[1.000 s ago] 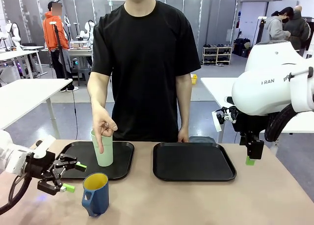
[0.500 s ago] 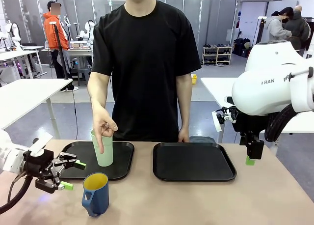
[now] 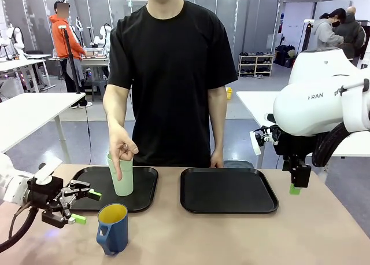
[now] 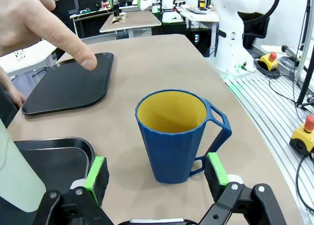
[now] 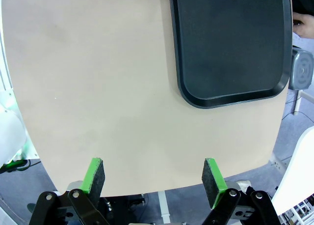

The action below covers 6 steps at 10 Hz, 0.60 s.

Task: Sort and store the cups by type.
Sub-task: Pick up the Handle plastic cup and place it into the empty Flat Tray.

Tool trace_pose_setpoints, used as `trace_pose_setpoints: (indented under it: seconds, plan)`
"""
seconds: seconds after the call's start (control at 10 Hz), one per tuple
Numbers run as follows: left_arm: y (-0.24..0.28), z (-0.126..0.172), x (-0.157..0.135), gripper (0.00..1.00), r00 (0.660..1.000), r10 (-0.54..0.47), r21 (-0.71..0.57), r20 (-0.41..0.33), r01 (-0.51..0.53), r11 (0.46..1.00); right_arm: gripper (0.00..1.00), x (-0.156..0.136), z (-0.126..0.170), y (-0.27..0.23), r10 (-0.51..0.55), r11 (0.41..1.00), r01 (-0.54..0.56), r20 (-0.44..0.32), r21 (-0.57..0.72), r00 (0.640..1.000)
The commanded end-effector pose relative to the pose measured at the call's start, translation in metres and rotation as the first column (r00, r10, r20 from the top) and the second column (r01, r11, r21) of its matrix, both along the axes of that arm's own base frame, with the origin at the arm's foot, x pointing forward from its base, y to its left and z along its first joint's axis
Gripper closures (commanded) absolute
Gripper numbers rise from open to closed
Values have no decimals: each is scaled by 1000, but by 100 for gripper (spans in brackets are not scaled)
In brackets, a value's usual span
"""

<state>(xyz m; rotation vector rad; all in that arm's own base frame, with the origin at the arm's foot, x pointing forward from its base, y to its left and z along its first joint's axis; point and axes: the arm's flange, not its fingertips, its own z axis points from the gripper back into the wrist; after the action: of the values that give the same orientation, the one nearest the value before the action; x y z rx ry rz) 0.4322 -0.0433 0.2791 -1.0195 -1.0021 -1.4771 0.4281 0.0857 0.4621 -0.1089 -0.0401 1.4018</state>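
Observation:
A dark blue mug [image 3: 113, 228] with a yellow inside and a handle stands on the table near the front; in the left wrist view the mug [image 4: 174, 136] sits just ahead of my fingers. My left gripper [image 3: 85, 206] is open, level with the mug and to its left. A pale mint-green tumbler [image 3: 121, 175] stands upright on the left black tray [image 3: 92, 178]; the person's hand [image 3: 122, 149] points down at it. My right gripper [image 5: 153, 178] is open, hanging above the table's right edge with nothing between its fingers.
A second black tray [image 3: 228, 190] lies right of centre, bare; in the right wrist view this tray [image 5: 230, 43] is far ahead. The person stands at the far side, the other hand resting at the table edge [image 3: 215, 159]. A grey round object [image 5: 304, 70] lies beyond the tray.
My left gripper has shifted slightly up and away from the blue mug and settled. The person's pointing hand, the cups and my right arm have not moved.

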Motion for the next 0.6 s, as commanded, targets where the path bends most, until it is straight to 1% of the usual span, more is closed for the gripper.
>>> trace_pose_setpoints:
  seconds: [0.0,0.1,0.3,0.5]
  plan:
    - [0,-9,10,0,1000,19,37,2,-19,999,0,0,2,-1,-5,1000,5,-3,-10,1000]
    - [0,-16,16,0,1000,-17,12,-9,17,1000,0,0,2,-1,-5,1000,5,-3,-10,1000]
    - [-2,-25,25,0,999,-38,-6,-22,38,999,0,0,2,-1,-5,1000,5,-3,-10,1000]
    - [-6,-32,26,0,994,-101,-19,-44,100,995,0,0,2,-1,-5,1000,5,-3,-10,1000]
